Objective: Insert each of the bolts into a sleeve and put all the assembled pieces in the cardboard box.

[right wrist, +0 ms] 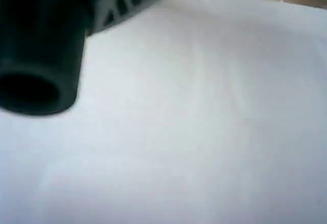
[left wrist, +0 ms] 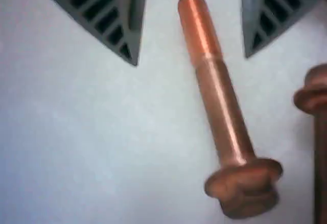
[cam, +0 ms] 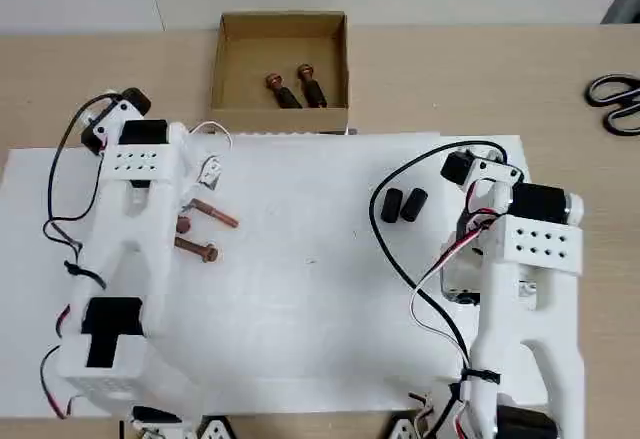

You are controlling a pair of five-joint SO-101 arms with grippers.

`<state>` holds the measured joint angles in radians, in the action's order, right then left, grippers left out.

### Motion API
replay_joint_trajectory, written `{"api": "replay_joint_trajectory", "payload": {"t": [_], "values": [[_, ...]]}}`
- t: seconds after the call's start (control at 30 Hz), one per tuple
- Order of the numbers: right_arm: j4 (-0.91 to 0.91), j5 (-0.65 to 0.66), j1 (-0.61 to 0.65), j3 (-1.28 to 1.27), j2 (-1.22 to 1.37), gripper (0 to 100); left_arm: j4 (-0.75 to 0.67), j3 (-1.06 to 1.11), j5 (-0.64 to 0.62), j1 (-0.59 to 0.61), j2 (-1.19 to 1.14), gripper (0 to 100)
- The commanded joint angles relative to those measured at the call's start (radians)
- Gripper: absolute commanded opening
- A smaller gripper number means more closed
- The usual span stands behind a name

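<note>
A copper bolt (left wrist: 219, 106) lies flat on the white sheet, its threaded tip between the fingers of my left gripper (left wrist: 191, 55), which stands open just above it. A second bolt's head (left wrist: 312, 96) shows beside it. In the high view these bolts (cam: 215, 214) (cam: 197, 250) lie next to the left arm (cam: 135, 189). Two loose black sleeves (cam: 403, 203) rest side by side near the right arm (cam: 530, 239). My right gripper (right wrist: 76, 9) appears shut on another black sleeve (right wrist: 36, 55), held above the sheet with its hollow end showing. The cardboard box (cam: 230, 69) holds two assembled pieces (cam: 295, 87).
The white sheet (cam: 320, 309) covers most of the table between the arms. Scissors (cam: 615, 99) lie on the bare wood at the far right. Cables loop beside both arms.
</note>
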<state>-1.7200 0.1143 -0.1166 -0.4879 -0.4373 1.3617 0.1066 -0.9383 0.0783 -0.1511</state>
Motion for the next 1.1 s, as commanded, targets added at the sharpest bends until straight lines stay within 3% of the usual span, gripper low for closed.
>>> {"api": "replay_joint_trajectory", "payload": {"t": [0.0, 1.07], "values": [[0.01, -0.009, -0.012, 0.003, -0.036, 0.3, -0.021, -0.038, -0.005, 0.009, 0.005, 13], [0.01, -0.009, -0.012, 0.003, -0.036, 0.3, -0.103, -0.038, -0.006, 0.028, -0.107, 13]]}}
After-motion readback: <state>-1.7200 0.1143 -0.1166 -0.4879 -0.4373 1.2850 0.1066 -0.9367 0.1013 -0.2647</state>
